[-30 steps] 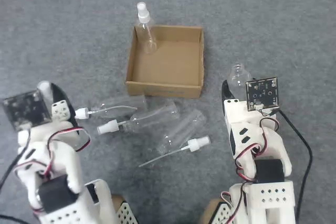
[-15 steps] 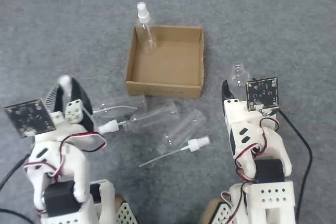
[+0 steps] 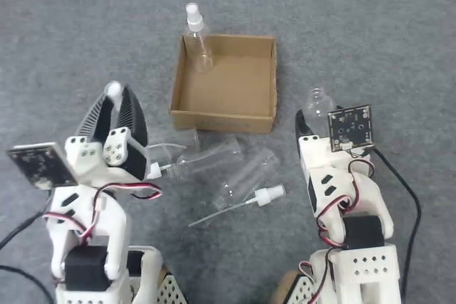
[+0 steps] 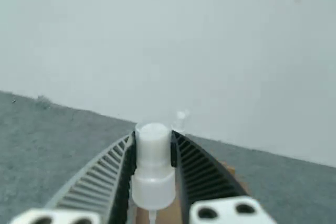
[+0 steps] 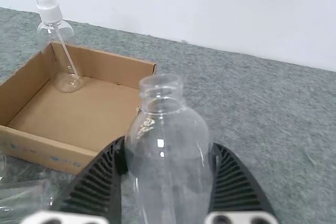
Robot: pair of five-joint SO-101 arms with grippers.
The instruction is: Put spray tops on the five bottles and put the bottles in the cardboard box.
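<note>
— What do we have on the left?
— Our left end effector is clamped on a white spray top, at the left of the high view.
— And the right?
— Our right end effector grips an uncapped bottle upright, right of centre.
— The cardboard box?
— Upper centre of the grey worktop. A capped bottle stands in its upper-left corner, and loose bottles lie just below it.

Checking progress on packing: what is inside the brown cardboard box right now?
One clear plastic bottle with a white spray top stands upright in a far corner of the brown cardboard box; elsewhere its floor shows. From above, nothing covers it.
</note>
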